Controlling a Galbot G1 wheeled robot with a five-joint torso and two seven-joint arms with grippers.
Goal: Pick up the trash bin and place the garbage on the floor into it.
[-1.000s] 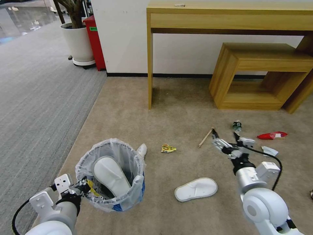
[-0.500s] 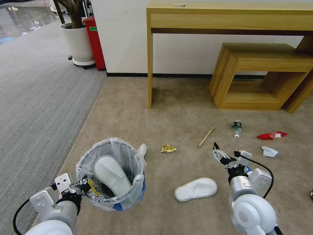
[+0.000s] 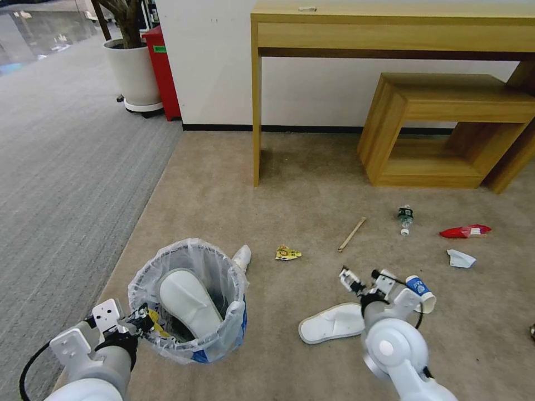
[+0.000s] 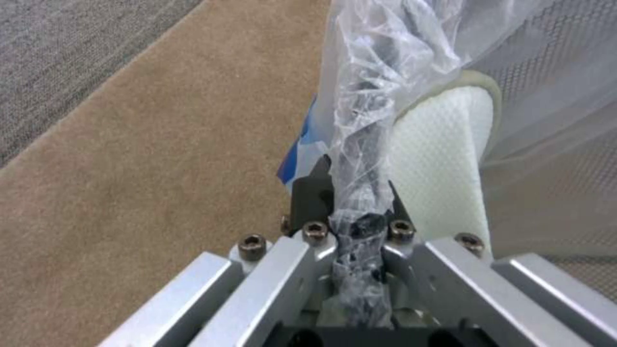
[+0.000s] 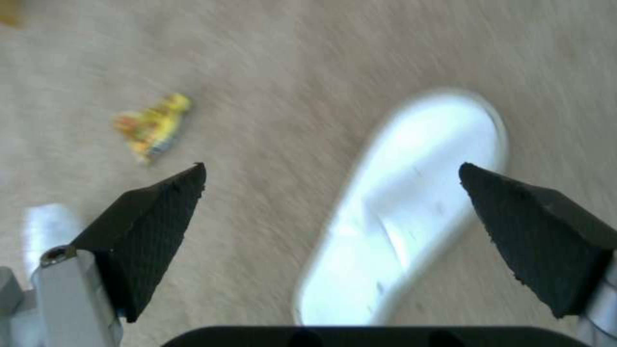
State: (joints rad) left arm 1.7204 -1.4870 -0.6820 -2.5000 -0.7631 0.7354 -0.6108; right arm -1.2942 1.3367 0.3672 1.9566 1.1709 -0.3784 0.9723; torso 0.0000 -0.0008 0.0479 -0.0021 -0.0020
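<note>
Lowering my right gripper (image 3: 362,278), fingers wide apart, toward the slipper (image 3: 330,323) lying on the floor (image 3: 290,189), its long axis running between them, while my left gripper (image 3: 142,321) clamps the bin (image 3: 223,334) rim.

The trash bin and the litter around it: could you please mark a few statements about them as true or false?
1. The left gripper is shut on the trash bin's bagged rim. True.
2. A white slipper stands inside the bin. True.
3. The right gripper holds the second slipper. False: it is open above the slipper, which lies on the floor.
4. The wooden stick is in the bin. False: it lies on the floor.
5. The small bottle stands on the desk. False: it lies on the floor.
</note>
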